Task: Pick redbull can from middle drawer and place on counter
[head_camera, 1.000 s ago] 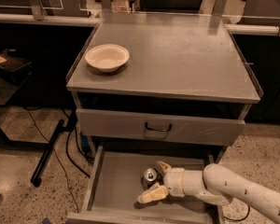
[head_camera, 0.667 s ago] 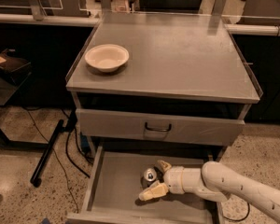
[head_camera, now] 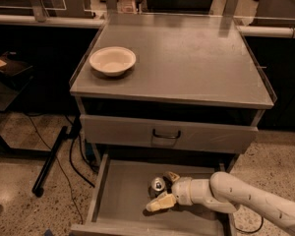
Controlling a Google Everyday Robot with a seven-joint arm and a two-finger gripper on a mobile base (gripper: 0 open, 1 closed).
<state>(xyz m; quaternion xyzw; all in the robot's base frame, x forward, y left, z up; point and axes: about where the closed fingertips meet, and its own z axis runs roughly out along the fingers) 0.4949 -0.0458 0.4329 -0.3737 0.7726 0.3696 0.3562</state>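
Crept a shade leftward since a second ago with the gripper (head_camera: 162,191), low inside the open drawer (head_camera: 122,200) at the bottom of the cabinet; left the can (head_camera: 158,184) and the bowl (head_camera: 112,60) exactly where they were. Reaching in from the right on the white arm (head_camera: 236,193), held low and tilted down in front of the closed drawer front (head_camera: 167,134) above. Jaws spread, one finger behind the can and one in front, seemingly straddling it without clamping yet, so as to squeeze across the narrow body. Can upright toward the drawer's back middle, shiny top up, standing on the bare floor. Probably at the grasp step: closing to come, then lifting out and up to the counter (head_camera: 196,58), with bare room right of the bowl.
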